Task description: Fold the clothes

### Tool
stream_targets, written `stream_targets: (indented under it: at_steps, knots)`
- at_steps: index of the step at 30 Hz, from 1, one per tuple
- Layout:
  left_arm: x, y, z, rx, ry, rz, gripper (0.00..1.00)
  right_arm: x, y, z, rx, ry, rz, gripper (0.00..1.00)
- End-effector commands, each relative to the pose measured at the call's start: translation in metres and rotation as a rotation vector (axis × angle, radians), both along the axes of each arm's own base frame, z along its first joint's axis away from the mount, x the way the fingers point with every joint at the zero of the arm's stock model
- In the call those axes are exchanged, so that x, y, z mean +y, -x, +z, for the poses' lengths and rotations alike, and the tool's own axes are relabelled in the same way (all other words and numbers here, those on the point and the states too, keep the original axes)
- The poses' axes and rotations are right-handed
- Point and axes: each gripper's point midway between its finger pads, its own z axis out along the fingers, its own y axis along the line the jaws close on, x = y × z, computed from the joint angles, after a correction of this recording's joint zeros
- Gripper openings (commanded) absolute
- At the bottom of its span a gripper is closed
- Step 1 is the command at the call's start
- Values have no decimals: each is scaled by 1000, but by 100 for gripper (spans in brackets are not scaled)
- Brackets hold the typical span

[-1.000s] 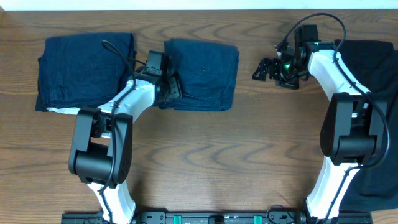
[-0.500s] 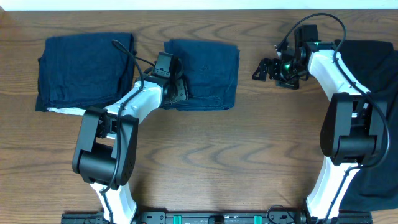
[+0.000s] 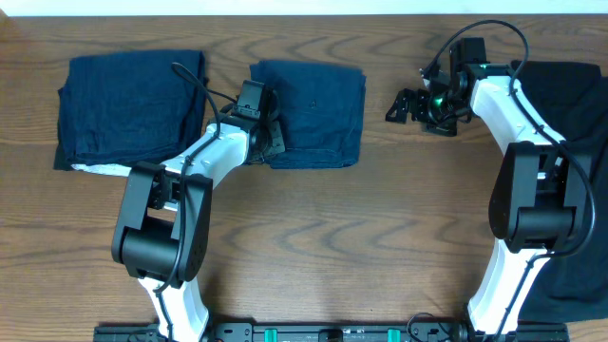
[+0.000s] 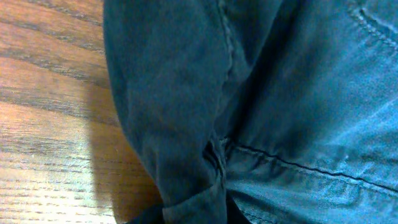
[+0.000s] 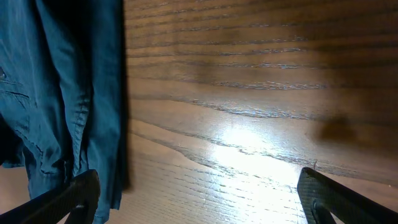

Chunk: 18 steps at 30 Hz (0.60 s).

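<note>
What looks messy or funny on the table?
A white strip pokes out from under the left navy garment at its bottom edge. The black garment at the far right lies spread out, unfolded, unlike the neatly folded middle navy garment.

Overhead, the table (image 3: 323,228) is lit evenly and brightly with only soft shadows, whereas a white glare patch is seen on the wood in the right wrist view and the garment (image 4: 298,124) is rendered slightly soft at close range.

On the tabletop (image 3: 380,228): left garment (image 3: 128,109) and middle garment (image 3: 318,109) side by side, apart; right garment (image 3: 579,95) at the right edge.
</note>
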Motion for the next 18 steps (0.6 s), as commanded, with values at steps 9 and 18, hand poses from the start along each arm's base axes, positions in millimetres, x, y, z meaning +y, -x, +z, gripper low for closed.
stream_targets:
  at_steps: [9, 18]
  knots:
    - [17, -9, 24, -21, -164, -152, 6, 1, -5, 12, -39, 5, 14, 99]
    - [57, -4, 24, 26, -310, -140, 26, 1, -5, 12, -39, 6, 15, 99]
